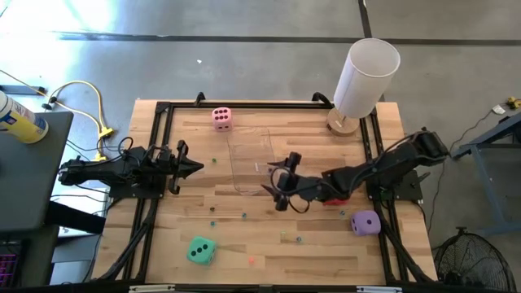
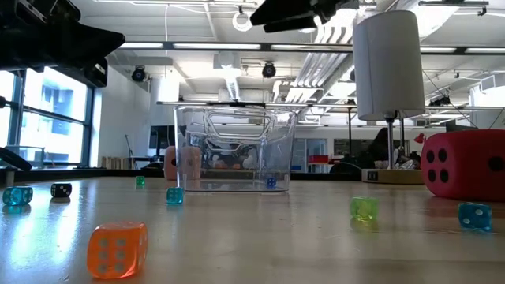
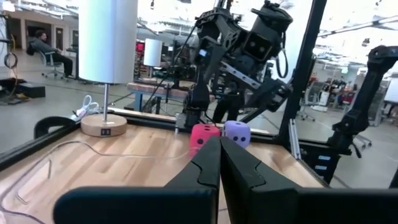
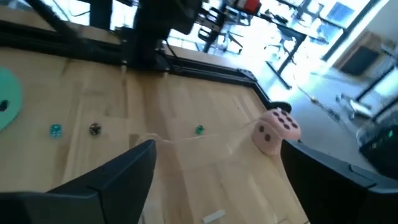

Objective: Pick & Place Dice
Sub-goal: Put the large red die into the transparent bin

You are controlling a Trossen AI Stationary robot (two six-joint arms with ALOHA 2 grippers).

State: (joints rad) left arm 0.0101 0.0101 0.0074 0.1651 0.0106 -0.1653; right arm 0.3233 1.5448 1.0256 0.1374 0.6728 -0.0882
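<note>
- A clear plastic bin [image 1: 249,160] stands in the middle of the wooden surface [image 1: 269,244], and it serves as the landmark here.
- None of the four big dice can be seen inside the bin; in the low view only the pink die and tiny beads show at or behind its walls. Judged from this, most of the task is left.
- The pink die [image 1: 221,119] sits near the bin's far left corner, close to the surface's back edge.
- The teal-green die [image 1: 200,251] lies well apart from the bin, toward the front left.
- The purple die [image 1: 365,223] lies well to the bin's right and nearer the front.
- The red die [image 1: 332,198] is partly hidden under the right arm, to the right of the bin; it rests on the surface in the low view.
- The right gripper [image 1: 278,181] hangs at the bin's right edge, above the surface, fingers spread wide and holding nothing.
- The left gripper [image 1: 192,168] waits to the left of the bin, well apart from it, fingers pressed together and empty.
- A white lamp [image 1: 362,81] stands beyond the bin's far right corner.
</note>
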